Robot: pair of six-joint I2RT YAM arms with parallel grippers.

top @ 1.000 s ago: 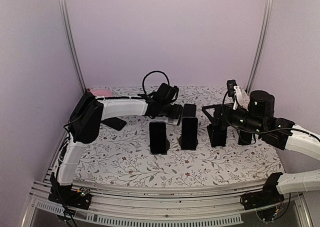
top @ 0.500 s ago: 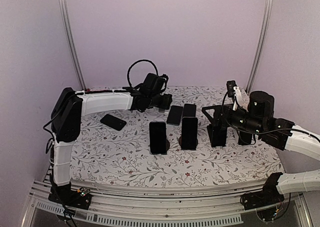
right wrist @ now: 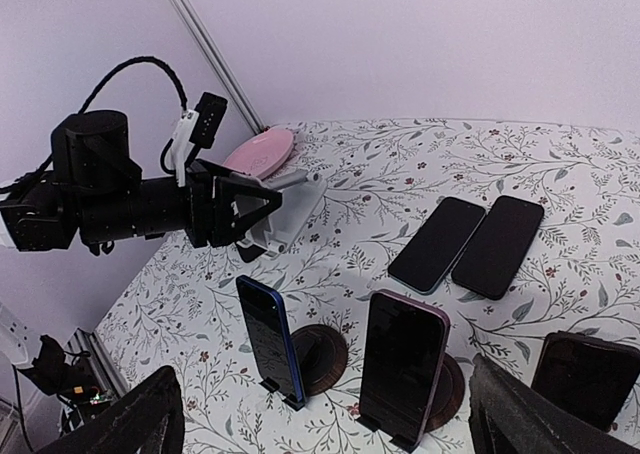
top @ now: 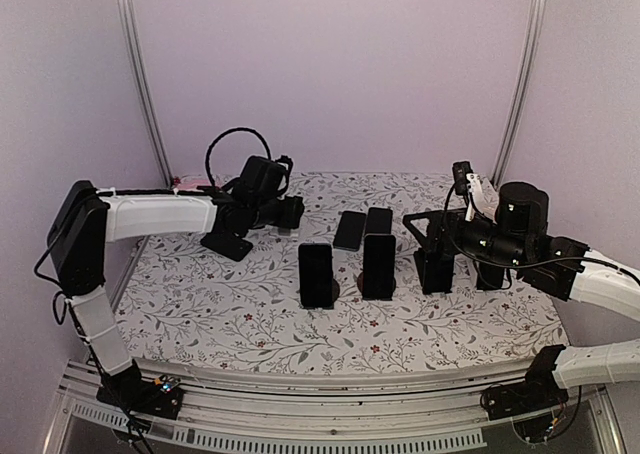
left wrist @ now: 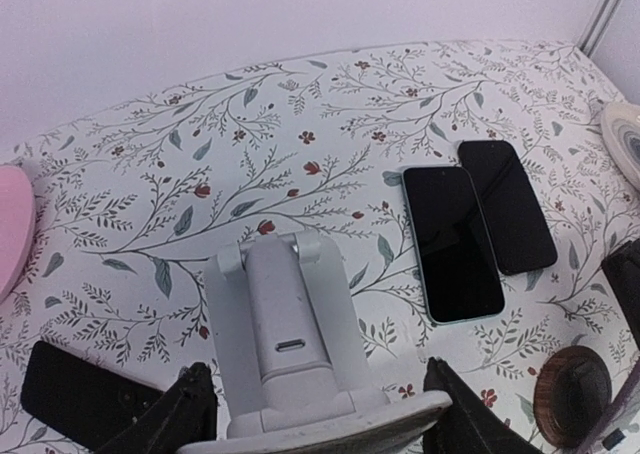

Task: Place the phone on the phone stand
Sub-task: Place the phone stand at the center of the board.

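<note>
Here, the left gripper (left wrist: pixel 322 414) clamps a matte white plastic phone stand (left wrist: pixel 285 324); the glossy black slab phone (left wrist: pixel 452 242) lies flat right of centre, well apart from it, while the right gripper (right wrist: pixel 330 414) gapes wide.

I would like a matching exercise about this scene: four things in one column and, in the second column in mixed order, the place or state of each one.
Column one
1. white phone stand
2. phone with blue edge
3. pink plate
4. phone with light edge

Column two
A. lying flat on the tablecloth, beside another phone
B. standing upright on a round dark stand
C. held between the fingers of the left gripper
D. at the far left corner of the tablecloth

Right pairs: 1-C, 2-B, 3-D, 4-A.
</note>
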